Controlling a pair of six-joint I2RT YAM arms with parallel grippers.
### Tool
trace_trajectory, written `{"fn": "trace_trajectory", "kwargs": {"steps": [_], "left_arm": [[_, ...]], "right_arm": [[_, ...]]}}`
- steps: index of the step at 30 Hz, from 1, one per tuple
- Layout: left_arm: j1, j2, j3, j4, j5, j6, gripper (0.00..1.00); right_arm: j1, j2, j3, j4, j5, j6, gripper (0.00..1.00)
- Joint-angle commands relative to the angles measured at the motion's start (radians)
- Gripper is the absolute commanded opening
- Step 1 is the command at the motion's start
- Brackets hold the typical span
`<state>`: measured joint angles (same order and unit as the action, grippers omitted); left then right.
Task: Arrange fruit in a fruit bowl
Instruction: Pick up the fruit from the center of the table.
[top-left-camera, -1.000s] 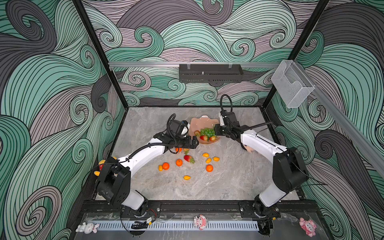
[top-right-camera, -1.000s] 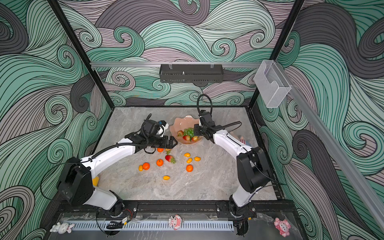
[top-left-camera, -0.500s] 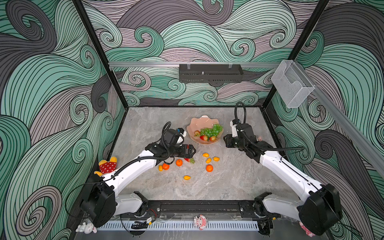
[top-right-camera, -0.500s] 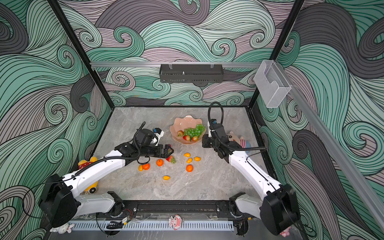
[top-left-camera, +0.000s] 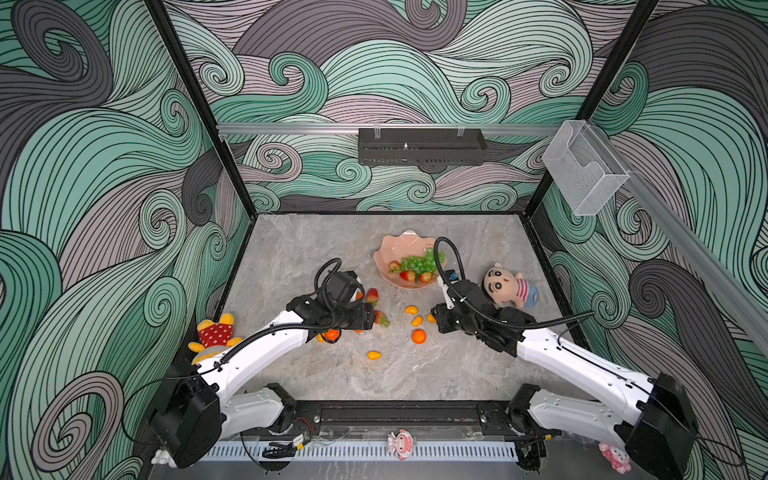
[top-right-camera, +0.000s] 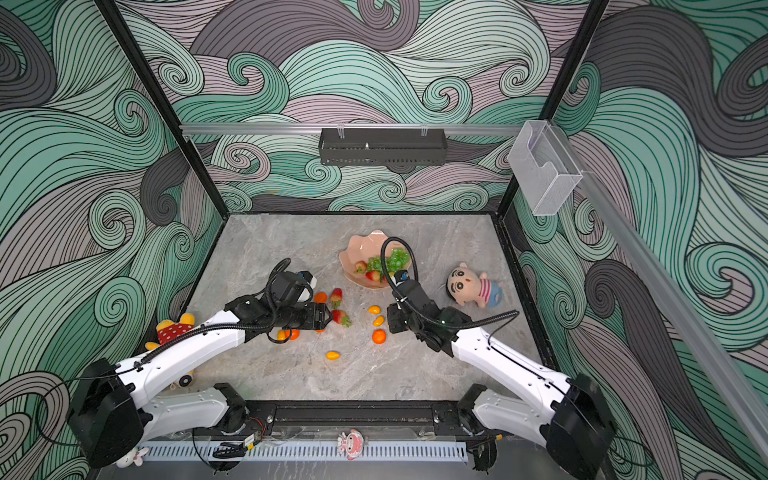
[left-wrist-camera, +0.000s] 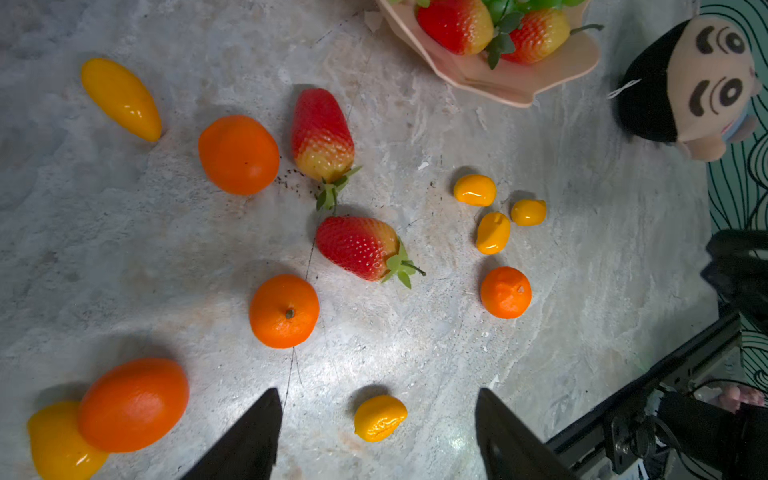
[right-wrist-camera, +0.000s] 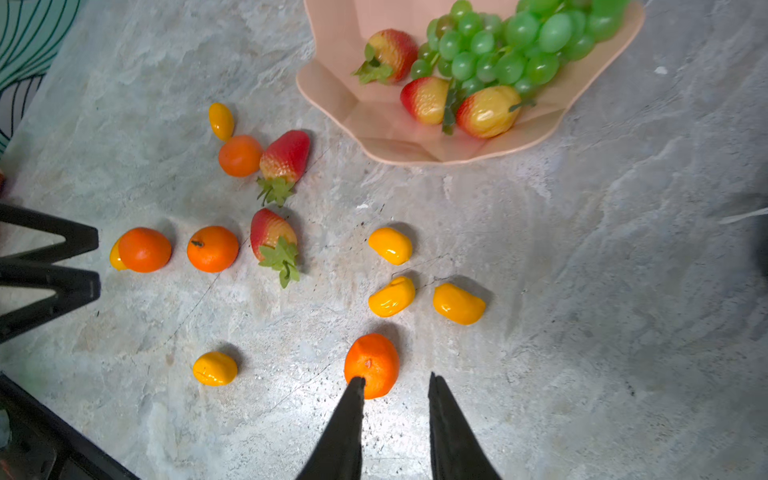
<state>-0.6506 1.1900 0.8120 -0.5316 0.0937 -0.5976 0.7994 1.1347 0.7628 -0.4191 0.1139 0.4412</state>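
Observation:
The peach-pink fruit bowl (top-left-camera: 399, 243) (right-wrist-camera: 374, 120) at mid-table holds a green grape bunch (right-wrist-camera: 511, 45) and three strawberries (right-wrist-camera: 424, 99). Loose fruit lies in front of it: two strawberries (left-wrist-camera: 357, 247), several tangerines (left-wrist-camera: 284, 311) and several small yellow ovals (left-wrist-camera: 475, 190). My left gripper (top-left-camera: 370, 320) (left-wrist-camera: 377, 392) hovers open over this fruit, with one yellow oval (left-wrist-camera: 380, 417) on the table below the gap. My right gripper (top-left-camera: 436, 318) (right-wrist-camera: 395, 376) stands narrowly open and empty above the table, with a tangerine (right-wrist-camera: 372, 365) just past one fingertip.
A black-haired plush doll (top-left-camera: 509, 289) lies right of the bowl, close to the right arm. A red-and-yellow plush (top-left-camera: 214, 332) sits at the left edge. A clear box (top-left-camera: 584, 166) hangs on the right wall and a black tray (top-left-camera: 419, 145) on the back wall.
Both grippers have drawn back from the bowl toward the front and now hang over the loose fruit. The left jaws have narrowed somewhat. The plush doll by the right arm is uncovered.

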Motion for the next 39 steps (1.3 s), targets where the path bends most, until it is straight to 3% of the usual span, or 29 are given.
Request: {"fn": "trace_trajectory", "kwargs": {"steps": [1,8,12,18,39], "left_arm": [[-0.006,0.006,0.011,-0.067,-0.055,-0.051,0.73],[0.026,-0.078,-0.033,-0.071,-0.072,-0.101,0.73],[0.081,-0.177,-0.116,-0.004,-0.027,-0.138,0.76],[0.13,-0.313,-0.215,0.068,0.015,-0.167,0.78],[0.21,-0.322,-0.249,0.11,0.129,-0.154,0.79]], "right_arm": [[0.063,0.069,0.041,0.012,0.027,0.003,0.27],[0.181,0.305,0.194,0.0,0.018,-0.062,0.27],[0.19,0.436,0.27,-0.003,-0.085,-0.169,0.3],[0.171,0.557,0.339,0.001,-0.142,-0.283,0.36],[0.089,0.799,0.513,-0.07,-0.236,-0.372,0.42]]}}
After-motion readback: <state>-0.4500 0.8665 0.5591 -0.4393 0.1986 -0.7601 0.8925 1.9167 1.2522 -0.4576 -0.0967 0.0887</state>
